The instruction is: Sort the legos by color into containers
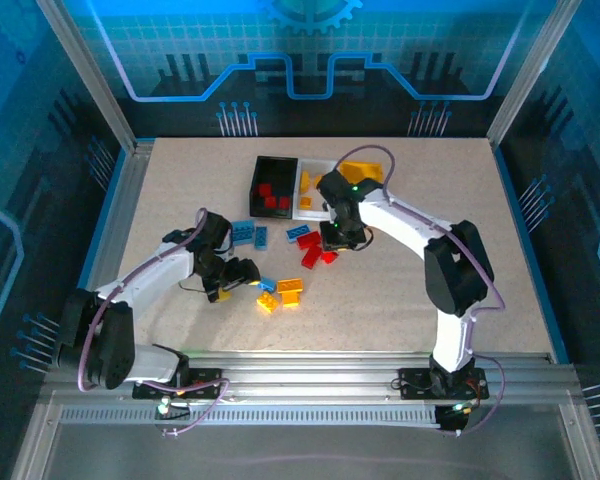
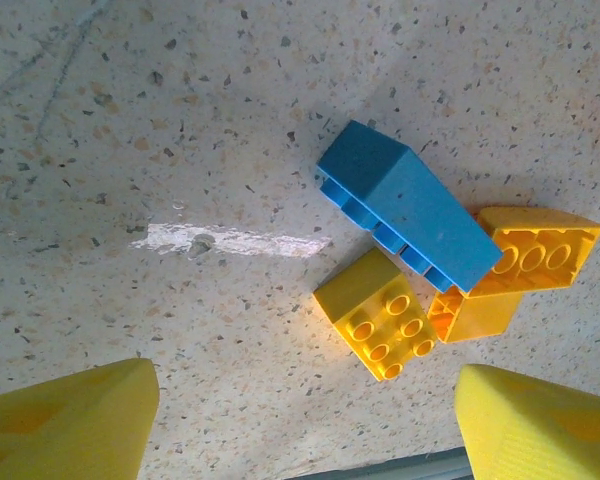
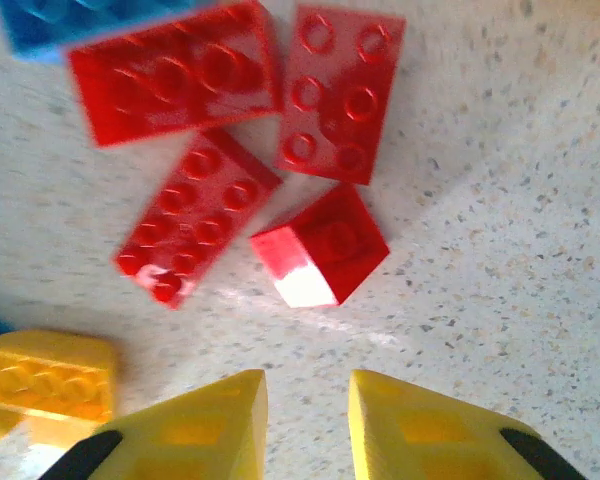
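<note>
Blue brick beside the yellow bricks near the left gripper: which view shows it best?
Left wrist view: the blue brick lies close and sharp, against a yellow brick. The top view shows it as a small blue spot.

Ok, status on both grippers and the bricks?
Left gripper open, empty, above yellow studded plastic brick. Right gripper nearly shut, empty, beside red studded plastic bricks. Nothing blocking either.

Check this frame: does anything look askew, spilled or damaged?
Minor only: in the left wrist view a blue brick lies tipped on its side against an orange brick. Nothing looks spilled or damaged.
</note>
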`<state>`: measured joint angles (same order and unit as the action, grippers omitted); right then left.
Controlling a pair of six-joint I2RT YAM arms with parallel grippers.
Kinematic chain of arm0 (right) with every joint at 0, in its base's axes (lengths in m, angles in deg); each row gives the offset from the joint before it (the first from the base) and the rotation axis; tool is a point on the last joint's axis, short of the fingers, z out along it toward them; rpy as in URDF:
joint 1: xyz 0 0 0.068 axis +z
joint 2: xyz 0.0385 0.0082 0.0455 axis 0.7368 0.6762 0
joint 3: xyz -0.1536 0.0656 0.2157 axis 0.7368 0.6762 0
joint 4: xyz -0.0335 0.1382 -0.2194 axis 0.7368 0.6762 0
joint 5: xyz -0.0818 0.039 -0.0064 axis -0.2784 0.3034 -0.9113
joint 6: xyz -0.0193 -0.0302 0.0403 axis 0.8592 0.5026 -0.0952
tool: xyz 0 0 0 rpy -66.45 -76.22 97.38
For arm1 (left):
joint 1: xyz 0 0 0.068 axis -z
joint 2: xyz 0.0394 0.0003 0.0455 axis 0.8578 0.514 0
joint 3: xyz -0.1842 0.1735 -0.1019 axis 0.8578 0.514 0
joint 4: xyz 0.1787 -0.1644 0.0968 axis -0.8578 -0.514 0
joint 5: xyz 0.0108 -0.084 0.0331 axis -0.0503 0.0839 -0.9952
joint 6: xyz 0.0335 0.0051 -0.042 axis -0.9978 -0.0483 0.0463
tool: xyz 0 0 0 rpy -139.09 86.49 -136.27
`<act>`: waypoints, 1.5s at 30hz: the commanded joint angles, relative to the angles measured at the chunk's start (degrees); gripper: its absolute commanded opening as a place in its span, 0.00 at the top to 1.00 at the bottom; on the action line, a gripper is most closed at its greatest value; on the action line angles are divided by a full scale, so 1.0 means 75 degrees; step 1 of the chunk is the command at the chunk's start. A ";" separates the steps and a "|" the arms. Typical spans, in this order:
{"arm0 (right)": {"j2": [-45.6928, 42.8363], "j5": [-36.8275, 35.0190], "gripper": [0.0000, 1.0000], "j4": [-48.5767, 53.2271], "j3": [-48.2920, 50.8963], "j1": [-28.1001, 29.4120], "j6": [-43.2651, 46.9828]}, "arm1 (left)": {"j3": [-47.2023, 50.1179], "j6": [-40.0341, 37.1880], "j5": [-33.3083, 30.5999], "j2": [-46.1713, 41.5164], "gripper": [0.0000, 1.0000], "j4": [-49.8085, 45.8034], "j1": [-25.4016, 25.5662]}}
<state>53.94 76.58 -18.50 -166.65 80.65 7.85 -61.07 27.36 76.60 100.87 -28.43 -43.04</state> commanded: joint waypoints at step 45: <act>0.2695 0.0121 0.41 0.0376 -0.0926 -0.0041 0.2211 | 0.0534 0.0014 0.0068 -0.0635 0.21 -0.0287 0.0043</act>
<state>70.62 75.90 -14.13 -176.75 80.38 22.80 -57.97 27.25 76.60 97.26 -29.42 -43.04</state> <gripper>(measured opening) 0.590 0.793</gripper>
